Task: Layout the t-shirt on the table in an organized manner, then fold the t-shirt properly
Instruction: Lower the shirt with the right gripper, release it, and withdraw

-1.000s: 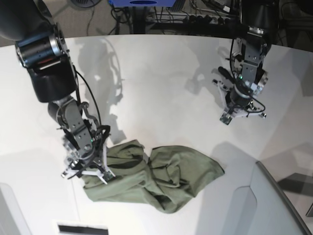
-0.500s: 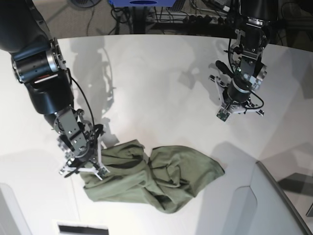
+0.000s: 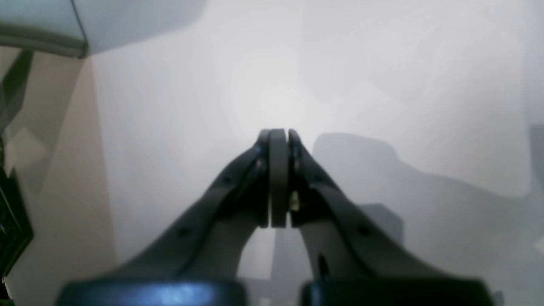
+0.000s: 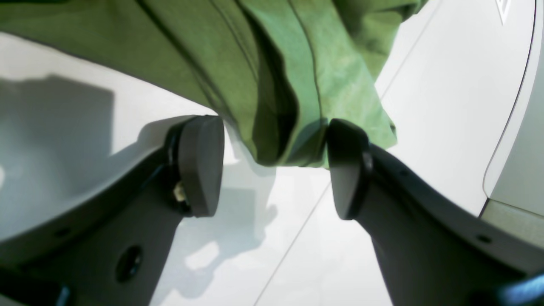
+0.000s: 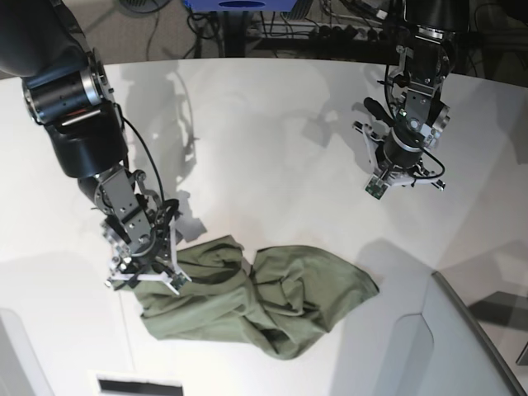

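Right gripper (image 4: 274, 165), jaws spread, straddles the crumpled t-shirt's (image 5: 256, 297) edge, apparently without pinching; left gripper (image 3: 278, 178) hangs clenched, empty, over the white surface (image 5: 272, 148).

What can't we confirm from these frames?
- Right pincer contact with the t-shirt: right wrist view shows open jaws straddling a fold; touching or apart is unclear.
- Shirt's neck and sleeves: base view, buried in the crumpled heap.
- Most of the shirt: right wrist view, cut off by the top edge.
- Left pincer: shut on nothing; its height above the table is unclear.
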Controlling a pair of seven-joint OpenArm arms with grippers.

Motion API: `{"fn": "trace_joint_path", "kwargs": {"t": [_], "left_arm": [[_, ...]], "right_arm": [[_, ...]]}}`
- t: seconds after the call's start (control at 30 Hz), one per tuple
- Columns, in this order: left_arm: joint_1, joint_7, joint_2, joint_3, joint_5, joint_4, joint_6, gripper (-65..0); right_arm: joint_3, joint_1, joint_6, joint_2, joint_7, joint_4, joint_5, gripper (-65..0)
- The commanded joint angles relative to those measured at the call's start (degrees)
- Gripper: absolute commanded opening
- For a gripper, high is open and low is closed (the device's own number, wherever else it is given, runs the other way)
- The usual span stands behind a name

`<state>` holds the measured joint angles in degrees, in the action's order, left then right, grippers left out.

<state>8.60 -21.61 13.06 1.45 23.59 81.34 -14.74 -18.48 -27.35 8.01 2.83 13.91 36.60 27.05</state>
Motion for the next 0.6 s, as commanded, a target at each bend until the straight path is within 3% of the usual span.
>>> {"fn": "trace_joint_path", "kwargs": {"t": [0.0,0.13,0.3,0.37,0.57], "left_arm": [[-0.12,0.90,0.52,0.26,0.01,1.16,0.98,-65.0],[0.32,0.90,0.52,0.35,0.01,1.25,0.98,-65.0],[1.11,0.90,0.52,0.35,0.01,1.25,1.07,-65.0],[1.11,0.90,0.52,0.35,0.01,1.25,1.07,-65.0],[1.20,0.90,0.52,0.35,0.01,1.25,1.07,-65.0]], "right_arm": [[0.15,-1.79,-0.67,0.20,-0.86,1.07,0.25,-28.7],[0.15,-1.70,-0.67,0.29,-0.86,0.98,0.25,-31.1],[0.15,-1.70,-0.67,0.29,-0.68,0.98,0.16,-51.9],[0.15,-1.70,-0.67,0.29,-0.59,0.98,0.16,-57.3],[0.15,-1.70,-0.67,1.08,-0.51,0.98,0.16,-63.6]]}}
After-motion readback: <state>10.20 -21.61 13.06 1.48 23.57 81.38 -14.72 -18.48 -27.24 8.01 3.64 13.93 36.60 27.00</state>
